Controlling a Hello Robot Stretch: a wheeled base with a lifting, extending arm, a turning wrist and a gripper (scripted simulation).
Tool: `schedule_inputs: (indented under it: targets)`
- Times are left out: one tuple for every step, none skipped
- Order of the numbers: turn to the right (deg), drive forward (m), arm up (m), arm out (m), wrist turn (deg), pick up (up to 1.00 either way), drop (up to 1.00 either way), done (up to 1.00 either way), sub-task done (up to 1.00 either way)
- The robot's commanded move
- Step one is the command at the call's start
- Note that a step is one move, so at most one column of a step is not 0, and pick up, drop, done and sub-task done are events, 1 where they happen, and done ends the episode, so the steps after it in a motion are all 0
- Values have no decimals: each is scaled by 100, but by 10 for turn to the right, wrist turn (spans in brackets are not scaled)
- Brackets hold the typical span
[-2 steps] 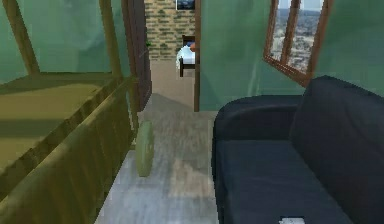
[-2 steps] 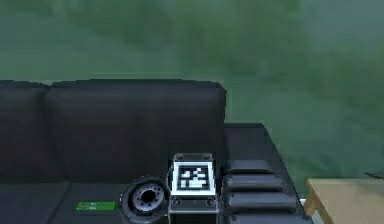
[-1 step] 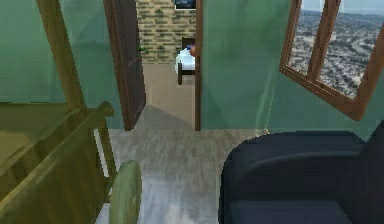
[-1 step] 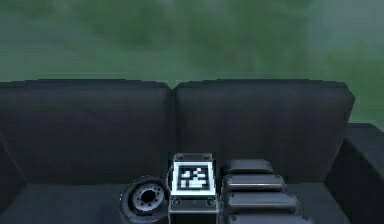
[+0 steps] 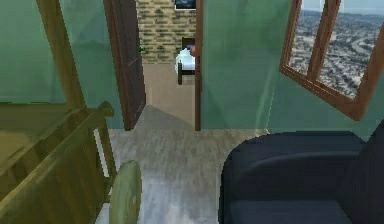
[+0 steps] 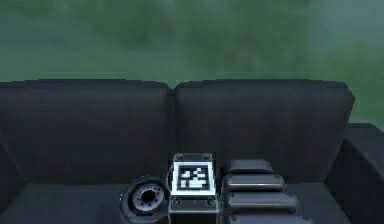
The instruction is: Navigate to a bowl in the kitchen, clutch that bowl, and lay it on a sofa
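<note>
A dark sofa spans the arm side view, its two back cushions standing against a green wall. The same sofa shows at the forward view's lower right. The arm rises from the bottom edge over the seat, with a white marked square at its end. Left of the square sits the gripper, a dark round shape low over the seat cushion. I cannot tell whether it holds anything. No bowl's shape can be made out there.
A wooden slatted frame takes the forward view's left, with a pale green rounded thing beside it at the bottom edge. Straight ahead an open doorway with a dark door leads to another room. A window is on the right wall.
</note>
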Motion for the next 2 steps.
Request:
schedule_inputs:
  targets:
    - [0, 0, 0, 36, 0, 0, 0, 0, 0]
    - [0, 0, 0, 0, 450, 0, 0, 0, 0]
